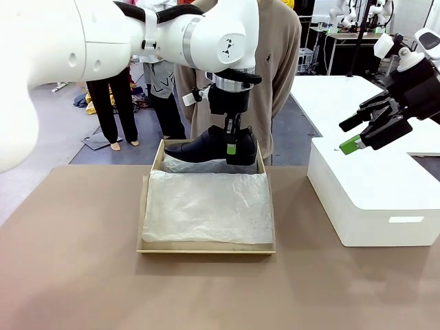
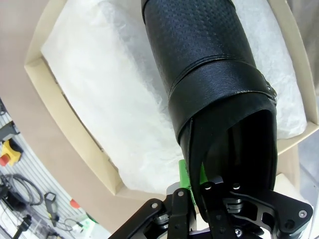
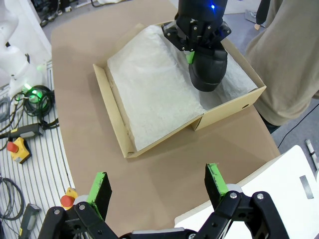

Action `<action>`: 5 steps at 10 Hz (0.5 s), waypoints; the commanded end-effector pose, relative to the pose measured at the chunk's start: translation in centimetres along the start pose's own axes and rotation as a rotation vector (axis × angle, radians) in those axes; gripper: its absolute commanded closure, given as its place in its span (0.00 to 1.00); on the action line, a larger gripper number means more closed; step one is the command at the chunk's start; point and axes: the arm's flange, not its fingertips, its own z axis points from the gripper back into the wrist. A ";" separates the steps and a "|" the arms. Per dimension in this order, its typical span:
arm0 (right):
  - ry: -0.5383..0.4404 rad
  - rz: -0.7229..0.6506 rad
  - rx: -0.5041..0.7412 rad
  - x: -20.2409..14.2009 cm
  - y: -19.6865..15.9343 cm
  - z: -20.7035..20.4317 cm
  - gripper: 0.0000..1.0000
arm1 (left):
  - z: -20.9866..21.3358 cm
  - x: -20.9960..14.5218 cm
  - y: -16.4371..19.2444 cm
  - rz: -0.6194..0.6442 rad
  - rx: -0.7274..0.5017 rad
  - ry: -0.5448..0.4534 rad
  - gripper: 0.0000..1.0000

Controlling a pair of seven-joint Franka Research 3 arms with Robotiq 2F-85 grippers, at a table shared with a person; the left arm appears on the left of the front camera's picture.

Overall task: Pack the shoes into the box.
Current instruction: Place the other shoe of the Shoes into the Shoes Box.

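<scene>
Front: L arm (image 1: 137, 34) nearest. L gripper (image 1: 232, 148) clamped on heel rim of black leather shoe (image 1: 203, 148), toe left, at far end of cardboard box (image 1: 206, 249) lined w/ white tissue (image 1: 206, 206). R gripper (image 1: 349, 135) spread wide, empty, above white box (image 1: 371, 206).
L wrist: shoe upper finely textured, strap across, over tissue.
R wrist: green pads (image 3: 215, 179) apart, box beyond.
</scene>
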 end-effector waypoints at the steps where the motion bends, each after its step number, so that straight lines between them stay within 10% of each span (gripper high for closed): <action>1: -0.030 0.024 0.012 0.0 -0.4 -0.1 0.00 | 1.1 -0.9 -1.0 0.106 -0.006 -0.029 1.00; 5: -0.030 0.024 0.012 0.0 -0.4 -0.1 0.00 | 0.1 -1.6 -1.4 0.165 0.004 -0.062 1.00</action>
